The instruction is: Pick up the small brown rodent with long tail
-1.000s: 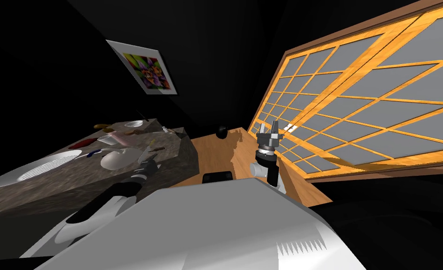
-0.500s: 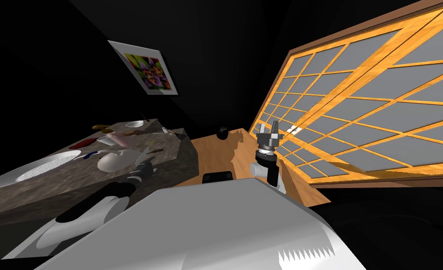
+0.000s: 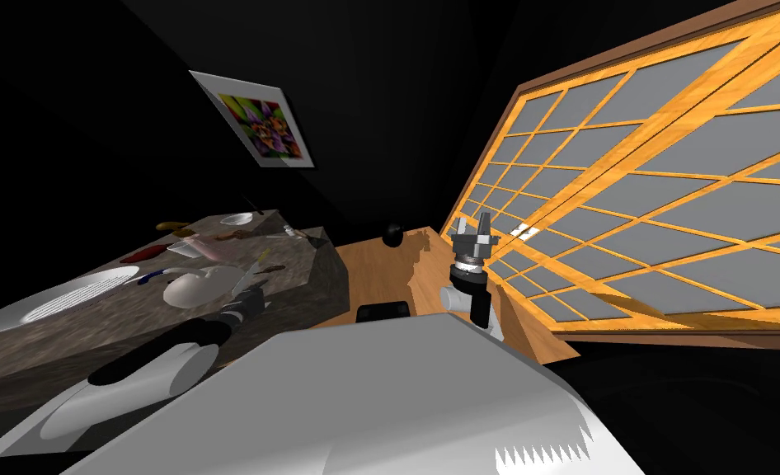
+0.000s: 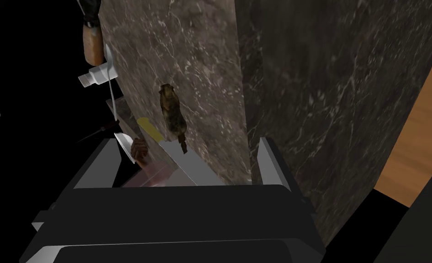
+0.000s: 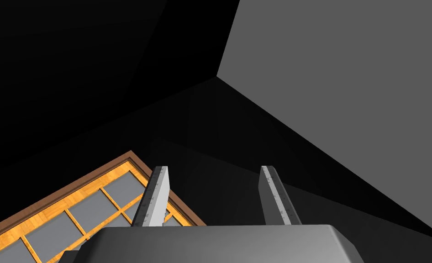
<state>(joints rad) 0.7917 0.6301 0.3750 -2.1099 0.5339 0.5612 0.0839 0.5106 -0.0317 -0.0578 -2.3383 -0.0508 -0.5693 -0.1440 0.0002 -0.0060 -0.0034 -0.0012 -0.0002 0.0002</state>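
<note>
The small brown rodent [image 4: 171, 111] lies on the dark marble counter top [image 4: 197, 55] near its corner edge, its tail pointing toward my left gripper [image 4: 185, 160]. That gripper is open and hovers just short of the rodent, with nothing between its fingers. In the head view the rodent [image 3: 273, 268] is a small brown shape just beyond the left gripper [image 3: 252, 276], which reaches over the counter [image 3: 298, 276]. My right gripper [image 3: 472, 224] is raised beside the window, open and empty.
Beside the rodent lie a yellow piece [image 4: 149, 130], a round brown lump [image 4: 139, 147], a knife and a white bottle [image 4: 98, 75]. A white rounded object [image 3: 190, 287] and a large white plate sit on the counter. A black ball [image 3: 392, 235] rests on the wooden floor.
My head view has changed only a little. The left arm has drawn slightly back along the counter. The right arm is still.
</note>
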